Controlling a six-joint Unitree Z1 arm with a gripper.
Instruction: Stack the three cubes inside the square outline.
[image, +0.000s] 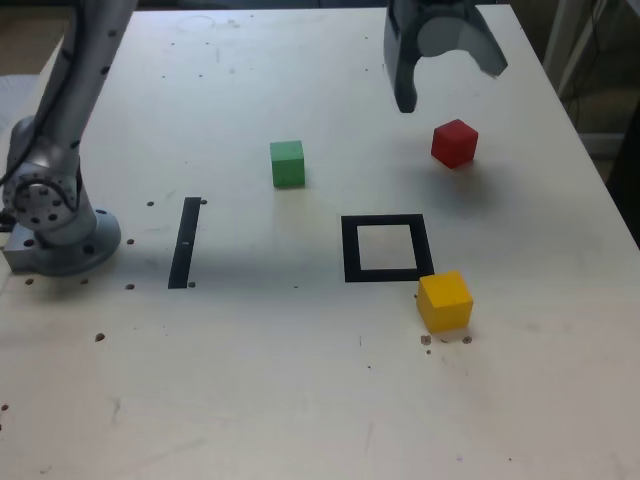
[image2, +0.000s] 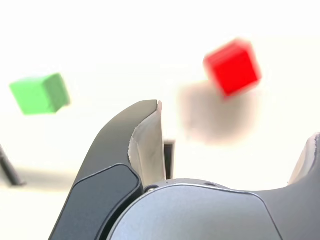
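So the tabletop (image: 300, 400) was basically a big pale sheet with everything spread out on it, and the arm's base (image: 60, 235) sat way off on the exterior view's left, far from the end effector (image: 445, 75). The end effector hung up near the far edge with its jaws spread wide and nothing between them, which to me looked like it was lining up for a first pick rather than carrying anything. The square outline (image: 350, 250) lay nearer the camera than the end effector and had nothing inside it, so no stacking was done yet. The straight tape strip (image: 185, 242) was well off toward the exterior view's left, just a marker I guess. Red cube (image: 454, 143) was the closest block, sitting just in front of the open jaws on the tabletop, so I'd bet that was the target. Green cube (image: 287, 163) sat further toward the exterior view's left, well apart from it. Yellow cube (image: 445, 301) was the farthest away, right at the outline's near corner, touching or almost touching the tape.
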